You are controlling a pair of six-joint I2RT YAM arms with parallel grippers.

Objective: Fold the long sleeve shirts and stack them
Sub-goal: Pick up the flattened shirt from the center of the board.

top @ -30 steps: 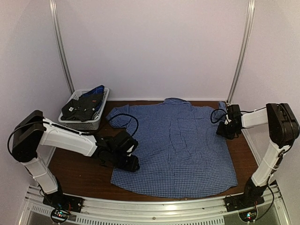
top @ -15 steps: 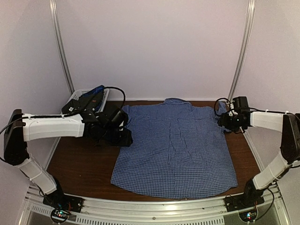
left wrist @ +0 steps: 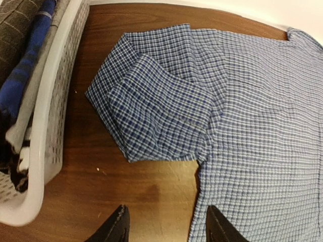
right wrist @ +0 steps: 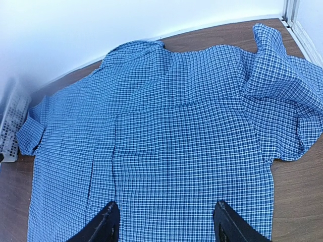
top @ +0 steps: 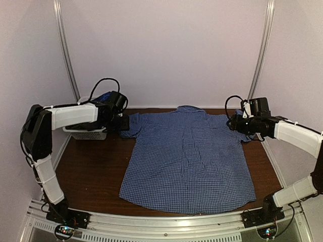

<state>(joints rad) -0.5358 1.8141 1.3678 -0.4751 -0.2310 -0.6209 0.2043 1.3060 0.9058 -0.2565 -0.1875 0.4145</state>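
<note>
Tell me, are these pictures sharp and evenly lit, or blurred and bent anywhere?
Top view: dim, purplish light, the shirt rather soft, the side posts leaning as through a wide lens. Left wrist view: sharp checks, basket crisp. Right wrist view: the wall glares white, hazing the far-left corner.

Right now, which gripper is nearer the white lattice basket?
Left. The left gripper hovers beside the white lattice basket, by the checked shirt's folded sleeve; the right gripper is across the shirt, at its opposite sleeve.

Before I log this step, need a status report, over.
Left fingers open, empty; right fingers same. Checked shirt spread flat, a sleeve folded. Lattice basket close on its left.
</note>
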